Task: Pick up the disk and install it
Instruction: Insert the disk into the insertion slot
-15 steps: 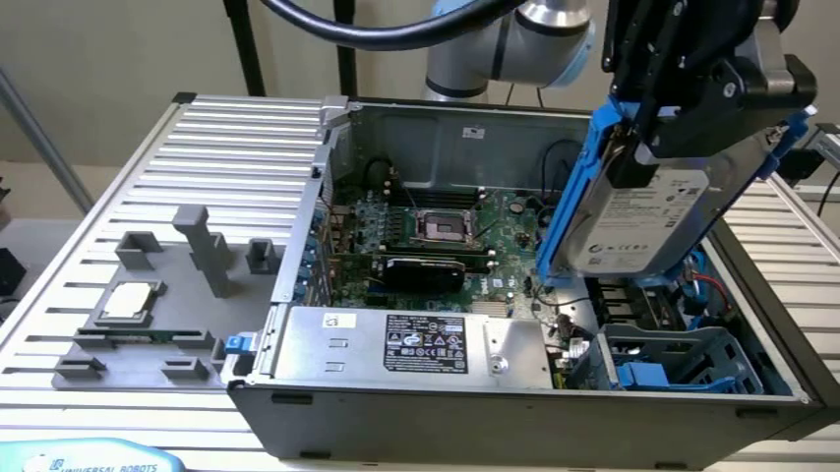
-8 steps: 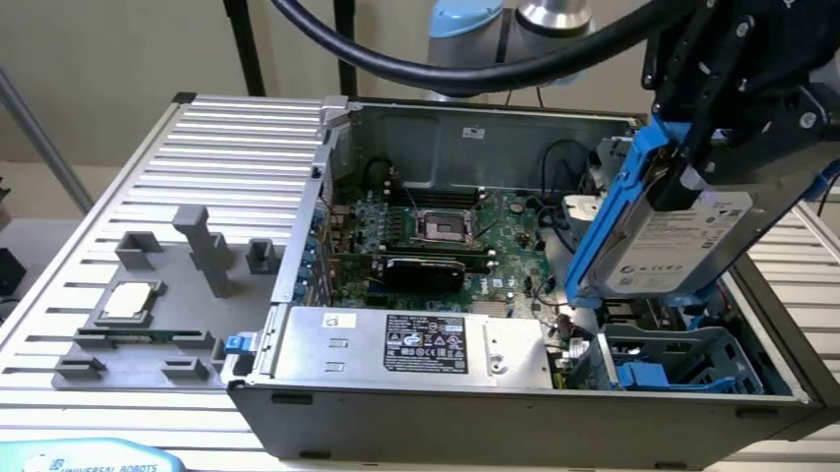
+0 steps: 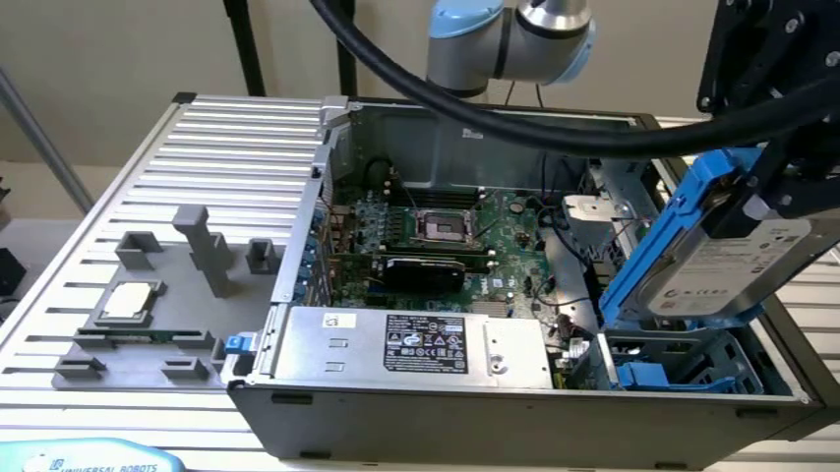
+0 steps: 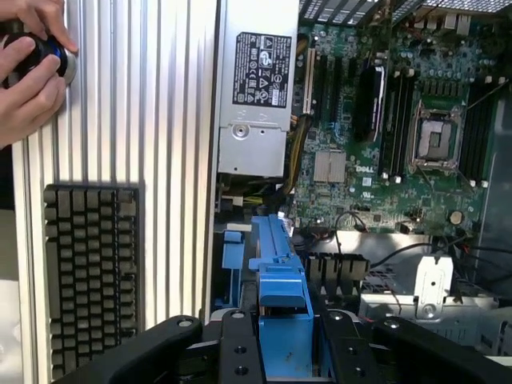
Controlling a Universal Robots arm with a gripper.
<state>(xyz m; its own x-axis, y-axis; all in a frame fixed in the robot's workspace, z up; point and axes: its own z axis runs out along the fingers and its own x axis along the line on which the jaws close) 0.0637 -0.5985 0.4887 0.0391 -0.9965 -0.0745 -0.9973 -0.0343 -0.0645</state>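
Roughly halfway, by my reading: the disk (image 3: 722,251), a silver-grey hard drive in blue carrier rails, is off the table and clamped in my gripper (image 3: 774,192), but it is not yet installed. In the exterior view it hangs at three o'clock, tilted steeply on edge with its white label towards the camera. It sits above the drive bay (image 3: 683,369) at the five o'clock corner of the open computer case (image 3: 393,418). As far as I can see, no part of it has entered the bay. In the wrist view the black fingers (image 4: 232,352) press on either side of the blue carrier.

The case holds a motherboard (image 3: 506,231) at its centre with a bare CPU socket (image 3: 444,228), and a power supply (image 3: 407,344) along the six o'clock wall. The bay holds a blue plastic piece (image 3: 650,376), possibly a rail or cage, though I cannot make it out. At nine o'clock on the slotted table (image 3: 223,138), a grey fixture (image 3: 79,369) carries a square silver chip (image 3: 132,300). The wrist view also shows a person's hand (image 4: 28,60) on a dark knob, near a keyboard (image 4: 92,272).
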